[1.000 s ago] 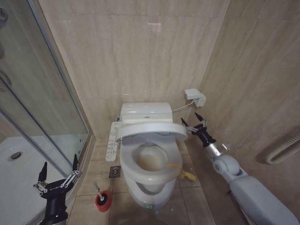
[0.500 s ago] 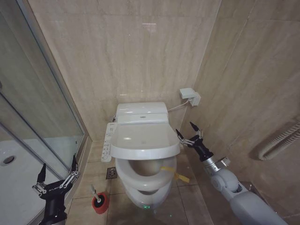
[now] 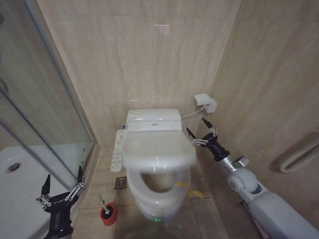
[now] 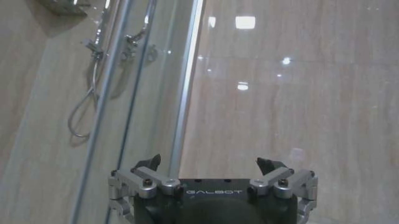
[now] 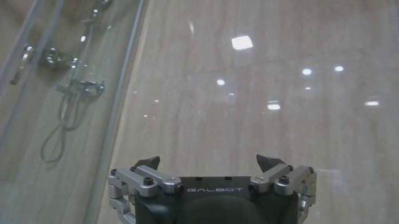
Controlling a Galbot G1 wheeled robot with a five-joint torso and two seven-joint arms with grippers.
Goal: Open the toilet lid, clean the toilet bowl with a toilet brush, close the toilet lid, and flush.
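The toilet lid [image 3: 157, 149] hangs low over the seat ring [image 3: 149, 191], covering its rear and middle. A short yellow strip [image 3: 185, 186] sticks out at its right front. The toilet bowl [image 3: 158, 209] shows below, with its boxy rear unit [image 3: 153, 119] against the wall. My right gripper [image 3: 202, 132] is open just right of the lid's rear edge, holding nothing; in the right wrist view this gripper [image 5: 209, 161] faces the tiled wall. The toilet brush [image 3: 103, 203] stands in its red pot [image 3: 107, 213] on the floor. My left gripper [image 3: 62, 191], [image 4: 212, 163] is open at the lower left, empty.
A long white button panel [image 3: 118, 149] runs along the toilet's left side, with a floor drain [image 3: 119, 183] beside it. The glass shower door [image 3: 45, 114] and white shower tray [image 3: 22, 174] stand at the left. A wall box [image 3: 205, 102] and a ribbed hose [image 3: 299, 157] are at the right.
The lid has swung down from half raised to low over the seat. The right gripper stays open beside its right edge. The head camera has shifted slightly.
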